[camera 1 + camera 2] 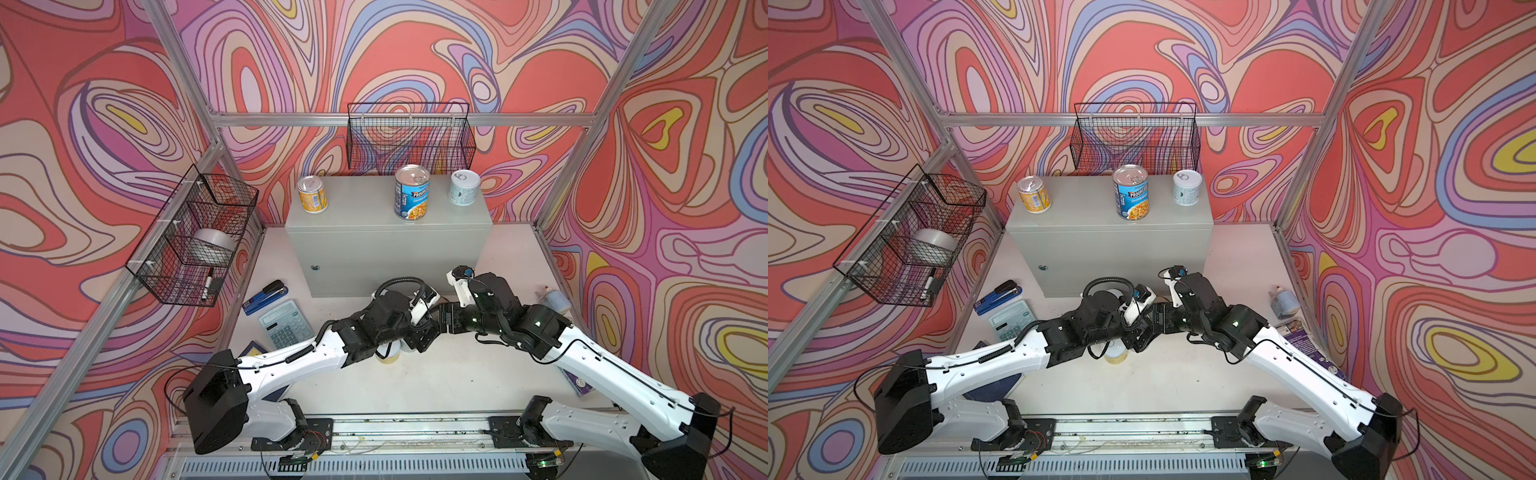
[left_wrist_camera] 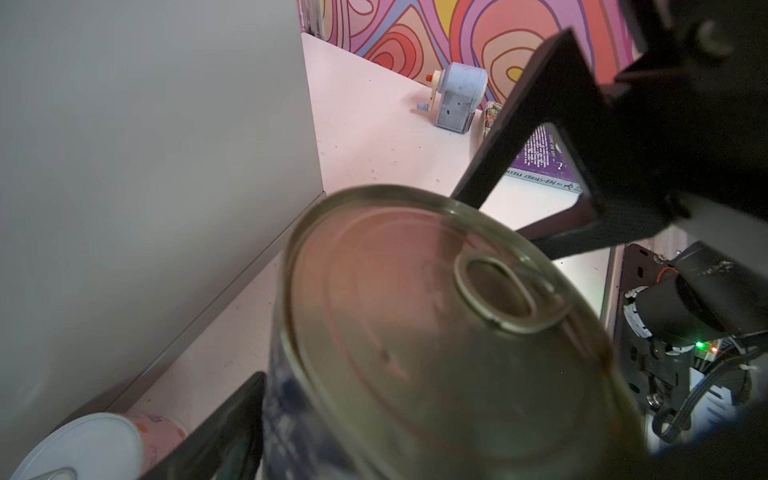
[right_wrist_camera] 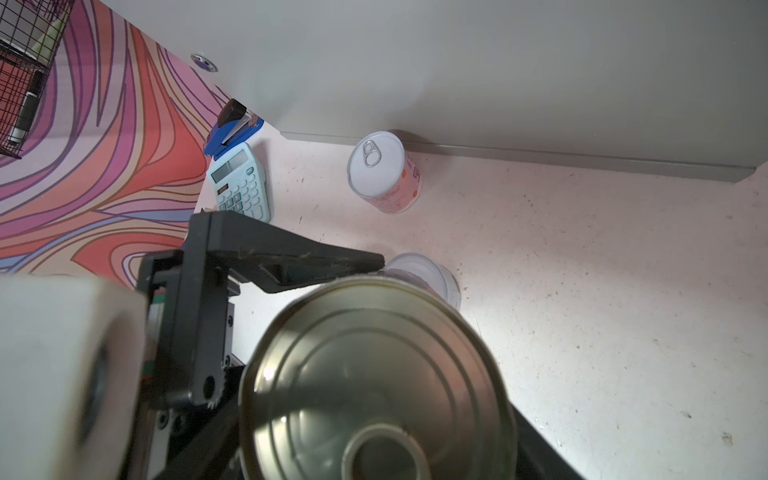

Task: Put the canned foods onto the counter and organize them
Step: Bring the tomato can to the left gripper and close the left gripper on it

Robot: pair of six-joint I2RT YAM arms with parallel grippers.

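Right fingers (image 2: 548,91) grip the dark navy can (image 2: 436,332); left fingers (image 3: 299,259) flank it, though we cannot confirm contact. It is hidden in both top views.

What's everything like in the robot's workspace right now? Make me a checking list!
Surface: white tabletop, speckled.
Job's things: orange-yellow can, Progresso can, pale blue can upright on the counter; pink can, yellow can on the tabletop.
Clutter: stapler, calculator, sharpener.
Grippers: right gripper shut on the dark navy can; left gripper straddles it, grip unclear.
Cables: black cable loops above the left wrist; no snag seen.
Surroundings: swirly walls; wire basket holding tape roll.
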